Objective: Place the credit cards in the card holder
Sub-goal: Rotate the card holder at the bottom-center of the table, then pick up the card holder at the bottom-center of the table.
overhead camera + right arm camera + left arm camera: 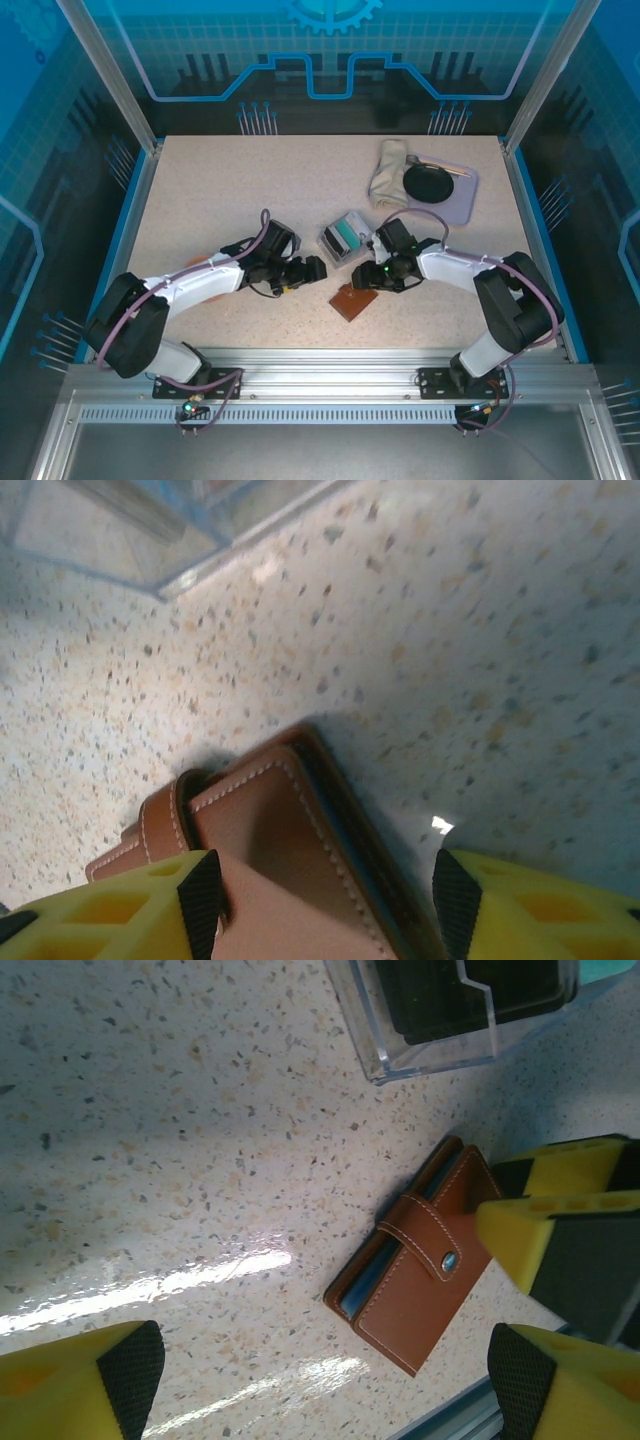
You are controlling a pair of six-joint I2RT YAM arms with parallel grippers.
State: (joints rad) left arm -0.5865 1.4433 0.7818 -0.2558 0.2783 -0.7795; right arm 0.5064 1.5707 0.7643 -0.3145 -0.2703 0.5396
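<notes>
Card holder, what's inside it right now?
The card holder lies shut, its tab snapped. A teal-blue edge shows between the covers; whatever else lies inside is hidden by them.

Card holder [354, 299]: brown leather with pale stitching, folded shut. The snap tab wraps over the open edge onto the front cover, with a metal stud showing at its tip. A thin teal-grey strip of lining is visible between the covers. It lies flat on the speckled tabletop [220, 200], near the front edge and right of centre, turned diagonally to the table edges.

Credit cards [346, 238]: a teal-green face with a paler one beside it, sitting inside the clear tray [326, 240]. The tray is just beyond the card holder and not touching it. Card count not readable.
</notes>
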